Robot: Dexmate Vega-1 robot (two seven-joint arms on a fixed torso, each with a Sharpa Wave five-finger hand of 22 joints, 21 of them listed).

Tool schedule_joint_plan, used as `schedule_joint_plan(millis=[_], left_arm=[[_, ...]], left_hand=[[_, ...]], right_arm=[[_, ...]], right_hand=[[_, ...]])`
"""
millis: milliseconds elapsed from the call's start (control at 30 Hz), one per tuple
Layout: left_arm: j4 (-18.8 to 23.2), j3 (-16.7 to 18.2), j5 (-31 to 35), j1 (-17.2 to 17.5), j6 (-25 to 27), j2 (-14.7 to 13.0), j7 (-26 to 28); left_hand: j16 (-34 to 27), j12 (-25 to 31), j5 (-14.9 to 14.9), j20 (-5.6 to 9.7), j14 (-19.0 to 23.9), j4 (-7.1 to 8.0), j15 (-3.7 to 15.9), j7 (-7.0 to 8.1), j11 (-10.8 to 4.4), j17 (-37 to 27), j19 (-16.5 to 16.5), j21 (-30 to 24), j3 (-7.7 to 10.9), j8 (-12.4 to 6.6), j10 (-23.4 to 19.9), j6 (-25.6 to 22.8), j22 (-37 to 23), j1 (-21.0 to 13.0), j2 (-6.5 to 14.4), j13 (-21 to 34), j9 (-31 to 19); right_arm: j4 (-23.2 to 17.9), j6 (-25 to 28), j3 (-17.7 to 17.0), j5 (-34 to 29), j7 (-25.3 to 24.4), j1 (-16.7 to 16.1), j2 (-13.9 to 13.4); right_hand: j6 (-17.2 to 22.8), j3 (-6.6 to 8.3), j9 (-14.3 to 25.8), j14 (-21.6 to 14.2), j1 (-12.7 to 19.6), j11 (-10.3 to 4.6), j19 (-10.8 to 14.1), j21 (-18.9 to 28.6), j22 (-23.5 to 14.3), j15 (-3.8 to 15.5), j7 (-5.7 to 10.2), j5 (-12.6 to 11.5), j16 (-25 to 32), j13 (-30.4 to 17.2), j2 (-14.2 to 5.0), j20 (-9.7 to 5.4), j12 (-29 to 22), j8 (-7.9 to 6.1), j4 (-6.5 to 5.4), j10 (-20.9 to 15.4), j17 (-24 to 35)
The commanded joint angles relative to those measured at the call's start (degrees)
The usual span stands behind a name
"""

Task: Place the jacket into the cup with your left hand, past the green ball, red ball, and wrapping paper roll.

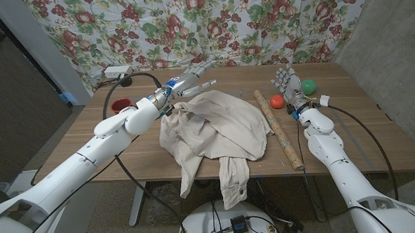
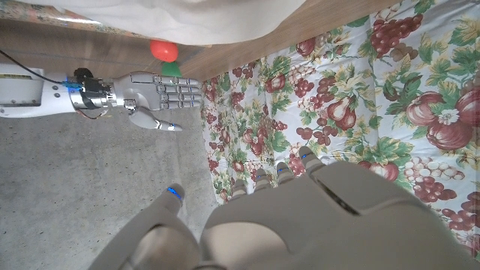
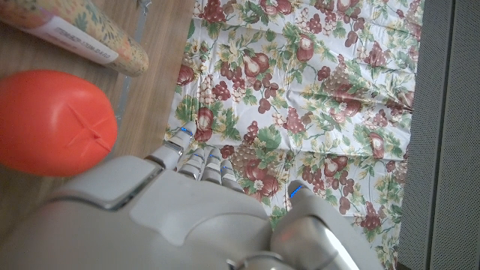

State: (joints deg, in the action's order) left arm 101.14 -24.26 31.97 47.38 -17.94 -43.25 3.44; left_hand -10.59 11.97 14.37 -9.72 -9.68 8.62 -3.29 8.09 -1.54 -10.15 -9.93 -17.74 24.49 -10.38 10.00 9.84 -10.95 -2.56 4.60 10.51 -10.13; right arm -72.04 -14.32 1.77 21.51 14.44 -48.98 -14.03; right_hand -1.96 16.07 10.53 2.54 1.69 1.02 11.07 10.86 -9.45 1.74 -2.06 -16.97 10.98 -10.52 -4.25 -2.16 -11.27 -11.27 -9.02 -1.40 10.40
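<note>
Over the far edge of the jacket point(image 1: 211, 127), the left hand point(image 1: 185, 83) hangs in the air with its fingers spread apart. It holds nothing and does not seem to touch the cloth. The jacket lies just under and in front of it, a big pale heap in the middle of the table point(image 1: 349, 135), with a sleeve or flap hanging off the near edge.

The jacket looks soft, floppy and light. It will bend and sag when lifted, and loose parts may drag. A thick fold near the top of the heap looks like a good place to grab, since a bunched bit is easier to pinch than flat cloth.

Beside the jacket lies the wrapping paper roll point(image 1: 278, 127), then the red ball point(image 1: 276, 101) and the green ball point(image 1: 308, 86). The right hand point(image 1: 288, 83) stands between the two balls, fingers up and apart, holding nothing. A red cup point(image 1: 121, 105) sits on the table's left side.
</note>
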Motion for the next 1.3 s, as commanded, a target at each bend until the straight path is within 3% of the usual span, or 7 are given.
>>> schedule_joint_plan(millis=[33,1300], left_arm=[[-1.66,-1.23,-0.69,-1.25,-0.07,-0.09,-1.55],[0.92,-2.74,2.03,-0.1,2.63,-1.47,-3.94]], left_hand=[[0.11,-0.26,-0.25,-0.62,-4.32,-0.16,-0.47,-0.18,-0.34,-0.18,-0.75,0.07,0.12,0.05,5.36,3.75,-0.05,-0.1,1.83,0.22,-0.18],[0.23,-0.45,-0.47,-1.35,-5.19,-0.27,-0.48,-0.17,-0.4,-0.2,-0.76,0.49,-0.05,0.1,6.01,4.85,-0.08,-0.14,1.44,0.28,-0.2]], right_arm=[[1.9,-0.66,0.32,-0.11,0.28,1.07,0.19],[0.33,-0.27,-0.2,0.52,0.34,-0.39,-0.18]], right_hand=[[0.37,-0.27,0.29,-0.13,0.11,0.1,0.58,0.2,-0.34,-0.14,-0.12,-0.41,-0.08,-0.18,-3.12,-1.13,0.02,0.04,-0.12,-0.25,0.16],[0.36,-0.33,0.29,-0.19,0.14,-0.05,0.59,0.2,-0.34,-0.23,-0.07,-0.43,-0.07,-0.19,-3.12,-1.12,0.09,0.08,-0.11,-0.31,0.17]])
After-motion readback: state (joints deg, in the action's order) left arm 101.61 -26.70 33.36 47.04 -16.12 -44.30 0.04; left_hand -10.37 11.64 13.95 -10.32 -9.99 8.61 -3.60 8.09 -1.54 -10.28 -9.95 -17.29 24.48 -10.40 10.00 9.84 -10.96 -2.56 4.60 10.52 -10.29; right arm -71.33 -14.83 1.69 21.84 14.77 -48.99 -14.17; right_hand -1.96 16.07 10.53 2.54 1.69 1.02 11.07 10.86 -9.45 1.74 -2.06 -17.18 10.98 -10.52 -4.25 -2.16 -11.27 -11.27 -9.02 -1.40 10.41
